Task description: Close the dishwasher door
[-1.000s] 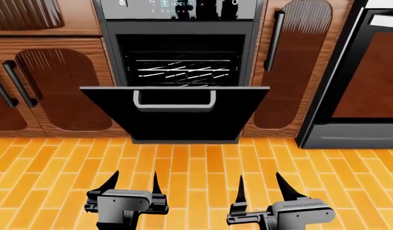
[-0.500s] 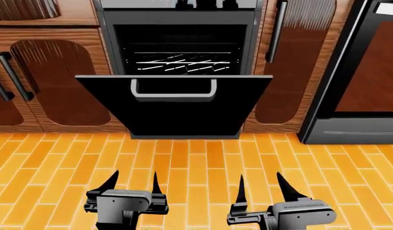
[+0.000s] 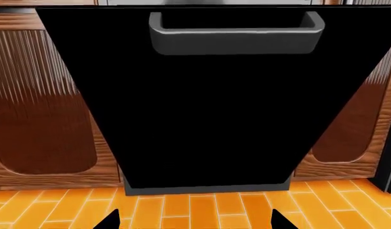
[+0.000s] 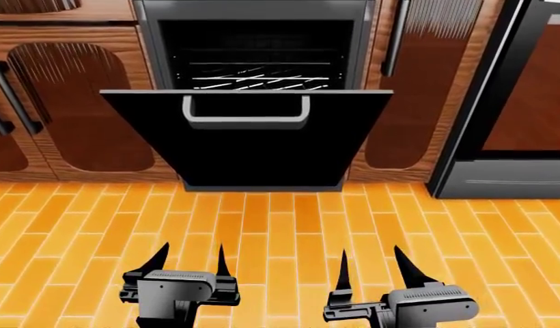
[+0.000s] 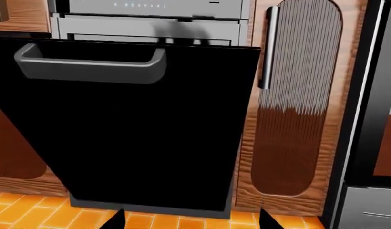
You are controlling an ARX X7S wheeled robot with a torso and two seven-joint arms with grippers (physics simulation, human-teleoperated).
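The dishwasher door [image 4: 253, 147] is a glossy black panel with a grey U-shaped handle [image 4: 246, 117]. It hangs partly open, tilted out from the top, and the dark cavity with wire racks [image 4: 255, 75] shows above it. The door also fills the left wrist view [image 3: 208, 105] and shows in the right wrist view [image 5: 132, 129]. My left gripper [image 4: 190, 262] and right gripper [image 4: 371, 265] are both open and empty, held low over the orange floor, well short of the door. Only the fingertips [image 3: 281, 220] show in the wrist views.
Brown wood cabinet doors stand left [image 4: 70, 102] and right [image 4: 421, 82] of the dishwasher, with black handles [image 4: 394, 41]. An oven with a reddish glass door [image 4: 526, 102] stands at the far right. The orange tiled floor [image 4: 280, 225] lies between me and the door.
The view has moved closer to the dishwasher and tipped down; the door looks larger and the control strip has left the top of the head view. The grippers keep their pose.
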